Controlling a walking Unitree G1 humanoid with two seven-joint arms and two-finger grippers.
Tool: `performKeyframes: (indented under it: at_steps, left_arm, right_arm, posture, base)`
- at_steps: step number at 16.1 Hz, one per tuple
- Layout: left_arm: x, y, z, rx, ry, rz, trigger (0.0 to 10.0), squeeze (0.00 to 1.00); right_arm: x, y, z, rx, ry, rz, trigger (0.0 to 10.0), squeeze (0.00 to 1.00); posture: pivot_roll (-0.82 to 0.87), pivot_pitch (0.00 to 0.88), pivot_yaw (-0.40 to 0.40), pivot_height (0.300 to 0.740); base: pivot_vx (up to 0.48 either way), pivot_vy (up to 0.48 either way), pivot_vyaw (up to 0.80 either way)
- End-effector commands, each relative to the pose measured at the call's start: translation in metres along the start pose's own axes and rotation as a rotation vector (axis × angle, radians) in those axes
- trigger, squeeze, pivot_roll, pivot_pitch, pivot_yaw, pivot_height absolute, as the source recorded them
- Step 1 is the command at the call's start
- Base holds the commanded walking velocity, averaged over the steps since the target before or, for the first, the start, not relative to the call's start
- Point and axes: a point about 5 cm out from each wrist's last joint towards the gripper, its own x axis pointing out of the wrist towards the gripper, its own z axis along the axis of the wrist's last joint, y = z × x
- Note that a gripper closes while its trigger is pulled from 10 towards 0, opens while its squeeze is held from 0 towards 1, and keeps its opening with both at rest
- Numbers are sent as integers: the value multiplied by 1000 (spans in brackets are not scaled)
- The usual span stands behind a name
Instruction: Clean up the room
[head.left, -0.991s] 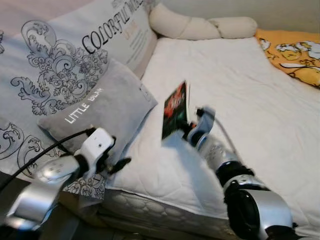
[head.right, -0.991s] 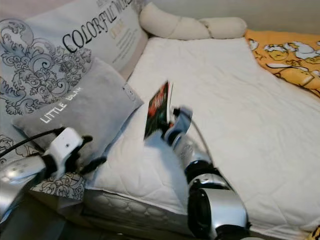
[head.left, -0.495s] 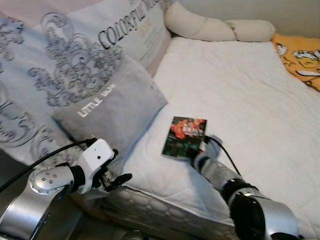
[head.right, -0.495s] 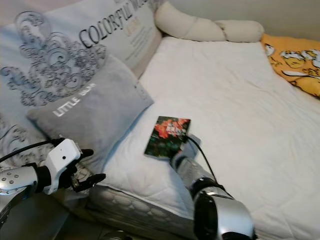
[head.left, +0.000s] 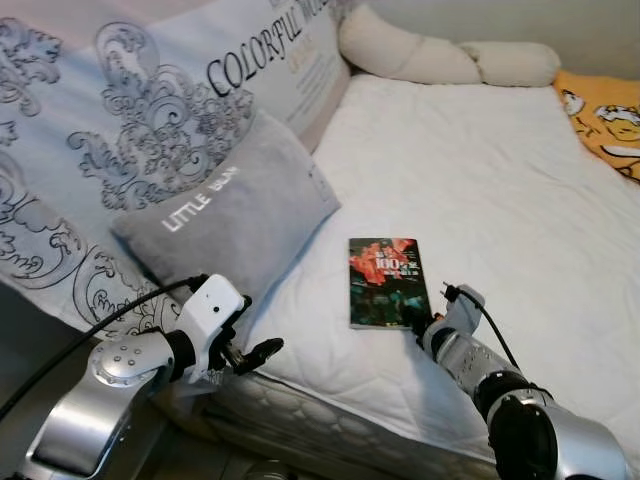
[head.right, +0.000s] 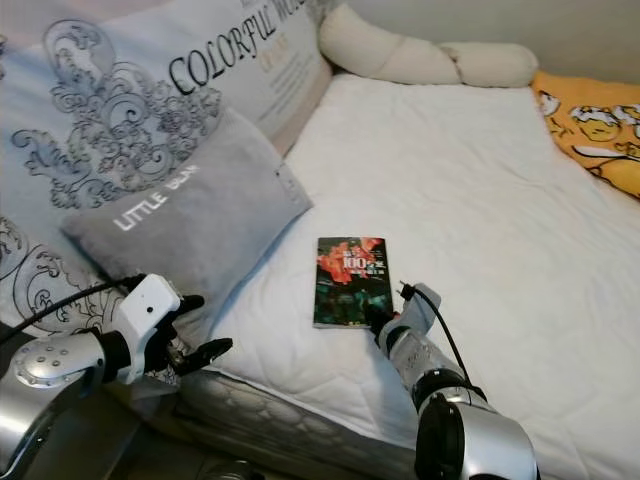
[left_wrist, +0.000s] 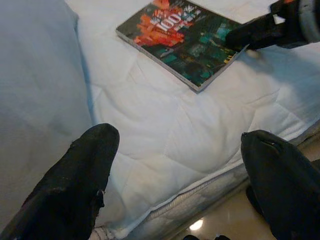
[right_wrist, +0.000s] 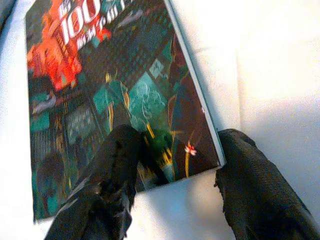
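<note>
The dark paperback book with the red-and-teal cover (head.left: 386, 281) now lies flat on the white quilted mattress (head.left: 500, 190), in the lower middle of the frame, where a second ago it was held upright in the air. The right gripper (right_wrist: 172, 170) has let it go: in the right wrist view its two black fingers (right_wrist: 112, 165) stand apart, one over the cover's near corner and one on the sheet just beside the edge, clamped on nothing. For the tidying, I judge this book set down and the arm free to draw back (whether the bed is its proper place the pictures do not say).

The left gripper (head.left: 247, 352) hovers at the lower left beyond the mattress edge, fingers spread and empty. A grey rectangular cushion lettered "LITTLE BEAR" (head.left: 235, 225) leans near the book at centre left, against a large pale pillow with dark scrollwork (head.left: 130, 130). A cream bolster (head.left: 440, 60) lies along the top; an orange patterned blanket (head.left: 605, 110) sits upper right. Nothing blocks the right arm's retreat.
</note>
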Motion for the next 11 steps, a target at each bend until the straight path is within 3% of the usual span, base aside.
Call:
performKeyframes:
  at_steps: [1, 4, 6, 9, 11]
  left_arm:
    - [4, 3, -6, -10, 2, 37, 10000, 224]
    - [11, 12, -12, -79, -43, 186, 10000, 224]
    - [16, 13, -11, -90, -77, 237, 10000, 224]
    - [25, 19, -8, -138, -126, 280, 10000, 231]
    - [39, 21, 0, -108, -138, 269, 10000, 227]
  right_arm:
    - [-1, -2, -10, -54, 44, 38, 10000, 1000]
    - [-5, -11, -5, 24, 0, 109, 10000, 1000]
    - [-8, -10, 2, 26, -26, 221, 10000, 1000]
    - [-12, -3, 12, -86, -80, 306, 10000, 1000]
    - [-18, 2, 33, -165, -193, 320, 10000, 1000]
  posture:
    - [182, 0, 7, 740]
    - [122, 0, 9, 740]
    - [104, 0, 9, 740]
    - [21, 0, 61, 740]
    - [4, 0, 73, 740]
  base:
    - [0, 0, 0]
    - [0, 0, 0]
    - [0, 0, 0]
    - [0, 0, 0]
    - [0, 0, 0]
